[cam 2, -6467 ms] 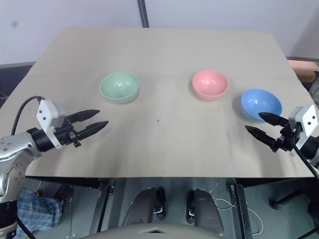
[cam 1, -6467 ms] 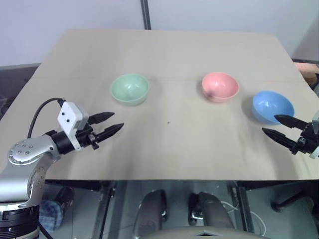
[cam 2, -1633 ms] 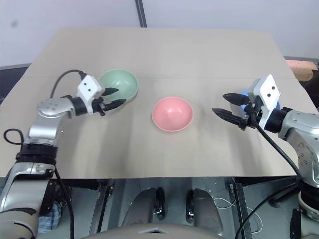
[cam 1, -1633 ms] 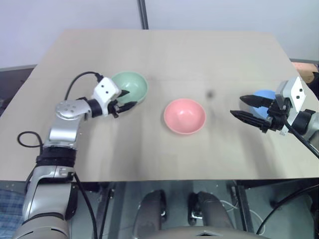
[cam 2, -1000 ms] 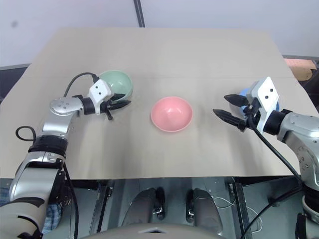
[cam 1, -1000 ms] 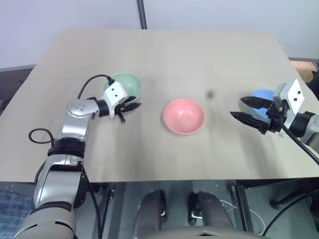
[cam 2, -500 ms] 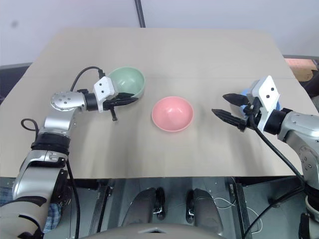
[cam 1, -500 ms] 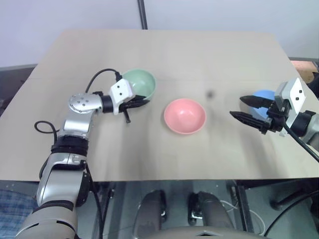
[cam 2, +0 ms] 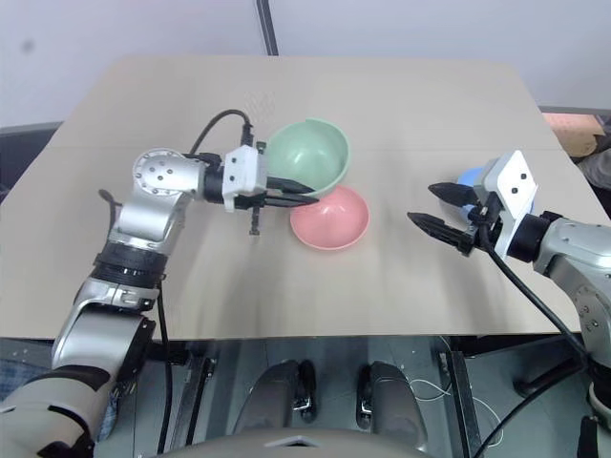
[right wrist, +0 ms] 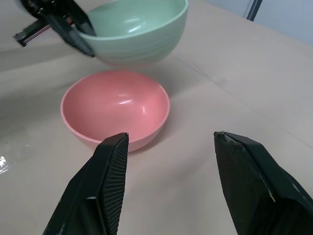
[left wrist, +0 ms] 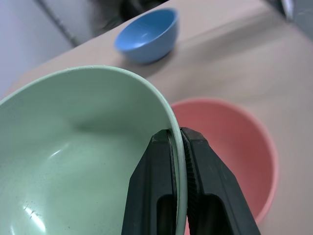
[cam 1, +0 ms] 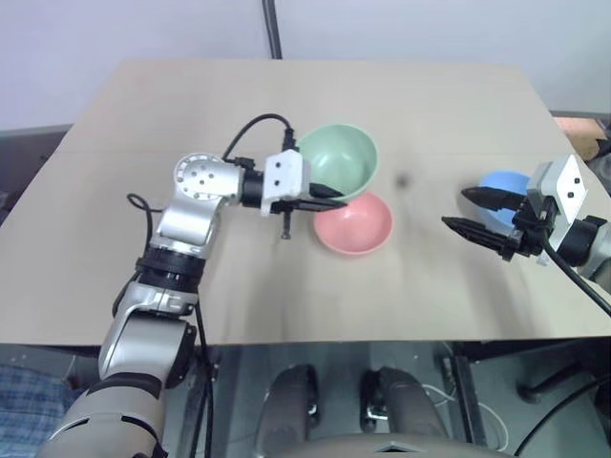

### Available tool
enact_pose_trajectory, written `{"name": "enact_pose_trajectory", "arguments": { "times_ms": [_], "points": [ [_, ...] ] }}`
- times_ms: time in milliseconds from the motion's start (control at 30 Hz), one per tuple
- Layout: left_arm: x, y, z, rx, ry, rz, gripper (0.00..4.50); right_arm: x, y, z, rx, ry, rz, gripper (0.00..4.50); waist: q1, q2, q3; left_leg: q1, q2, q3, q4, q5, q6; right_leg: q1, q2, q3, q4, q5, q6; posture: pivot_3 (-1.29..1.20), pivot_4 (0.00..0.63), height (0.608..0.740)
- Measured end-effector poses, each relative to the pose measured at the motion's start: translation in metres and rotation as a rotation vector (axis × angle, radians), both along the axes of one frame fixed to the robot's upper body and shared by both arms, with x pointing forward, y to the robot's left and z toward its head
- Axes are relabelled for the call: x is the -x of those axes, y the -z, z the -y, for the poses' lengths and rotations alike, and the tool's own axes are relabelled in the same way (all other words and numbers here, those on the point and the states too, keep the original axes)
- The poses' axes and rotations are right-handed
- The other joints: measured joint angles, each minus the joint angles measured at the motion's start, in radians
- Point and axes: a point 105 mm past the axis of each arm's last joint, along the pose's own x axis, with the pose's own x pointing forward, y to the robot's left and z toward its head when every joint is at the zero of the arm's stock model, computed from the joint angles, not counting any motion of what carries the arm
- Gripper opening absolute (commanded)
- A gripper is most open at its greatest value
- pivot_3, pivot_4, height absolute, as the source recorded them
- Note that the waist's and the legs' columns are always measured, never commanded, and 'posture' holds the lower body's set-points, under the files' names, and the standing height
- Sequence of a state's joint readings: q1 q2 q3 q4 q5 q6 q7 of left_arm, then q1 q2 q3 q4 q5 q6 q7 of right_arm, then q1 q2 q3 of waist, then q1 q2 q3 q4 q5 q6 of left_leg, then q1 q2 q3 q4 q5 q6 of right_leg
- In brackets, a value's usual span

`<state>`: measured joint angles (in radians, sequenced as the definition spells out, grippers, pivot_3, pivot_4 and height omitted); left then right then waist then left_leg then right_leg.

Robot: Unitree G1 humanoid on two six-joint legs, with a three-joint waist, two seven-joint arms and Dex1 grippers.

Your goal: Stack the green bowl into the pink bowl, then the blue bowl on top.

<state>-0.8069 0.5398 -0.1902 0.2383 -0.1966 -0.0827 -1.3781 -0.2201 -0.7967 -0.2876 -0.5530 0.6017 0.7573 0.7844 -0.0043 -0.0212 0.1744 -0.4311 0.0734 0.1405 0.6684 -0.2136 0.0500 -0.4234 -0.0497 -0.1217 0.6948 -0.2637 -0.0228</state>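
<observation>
The green bowl hangs in the air, tilted, over the far left rim of the pink bowl. My left gripper is shut on the green bowl's near rim; the left wrist view has the rim pinched between both fingers, with the pink bowl below. The pink bowl rests upright at the table's middle. The blue bowl sits at the right, partly hidden behind my right gripper. That gripper hovers open and holds nothing, aimed toward the pink bowl.
All of this sits on a tan table with its front edge close to me. A small dark spot marks my left eye's lens. A dark pole stands behind the far edge.
My left gripper has carried the green bowl up and to the right, from the table's left part to above the pink bowl's edge. The right gripper has moved up and to the left.
</observation>
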Motion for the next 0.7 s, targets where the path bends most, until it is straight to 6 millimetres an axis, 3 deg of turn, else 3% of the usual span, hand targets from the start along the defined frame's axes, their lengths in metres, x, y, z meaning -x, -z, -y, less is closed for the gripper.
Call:
{"name": "enact_pose_trajectory", "arguments": {
  "times_ms": [133,333,500,600,700],
  "points": [
    [0.021,0.004,0.013,-0.06,0.139,-0.034,0.07,0.0,0.002,0.001,0.0,0.01,-0.002,3.07,0.0,0.0,0.0,0.0,0.0,0.0,0.0,0.0,0.0,0.0,0.0,0.0,0.0,0.0,0.0,0.0,0.15,0.74],
    [0.022,0.008,0.013,-0.077,0.143,-0.096,0.07,0.001,-0.001,0.0,0.004,0.016,0.024,3.07,0.001,0.0,0.0,0.0,0.0,0.0,0.0,0.0,0.0,0.0,0.0,0.0,0.0,0.0,0.0,0.0,0.15,0.74],
    [0.02,0.007,0.016,-0.055,0.138,-0.09,1.79,0.001,-0.001,0.0,0.003,0.018,0.027,3.07,0.003,0.0,0.0,0.0,0.0,0.0,0.0,0.0,0.0,0.0,0.0,0.0,0.0,0.0,0.0,0.0,0.15,0.74],
    [0.015,0.005,0.02,-0.005,0.102,-0.072,3.1,0.001,-0.002,0.0,0.004,0.019,0.028,3.07,0.005,0.0,0.0,0.0,0.0,0.0,0.0,0.0,0.0,0.0,0.0,0.0,0.0,0.0,0.0,0.0,0.15,0.74],
    [0.007,0.001,0.018,0.035,0.051,-0.065,3.1,0.001,-0.002,0.0,0.004,0.018,0.028,3.07,0.005,0.0,0.0,0.0,0.0,-0.001,0.0,0.0,0.0,0.0,0.0,0.0,0.0,0.0,0.0,0.0,0.15,0.74]
  ]
}}
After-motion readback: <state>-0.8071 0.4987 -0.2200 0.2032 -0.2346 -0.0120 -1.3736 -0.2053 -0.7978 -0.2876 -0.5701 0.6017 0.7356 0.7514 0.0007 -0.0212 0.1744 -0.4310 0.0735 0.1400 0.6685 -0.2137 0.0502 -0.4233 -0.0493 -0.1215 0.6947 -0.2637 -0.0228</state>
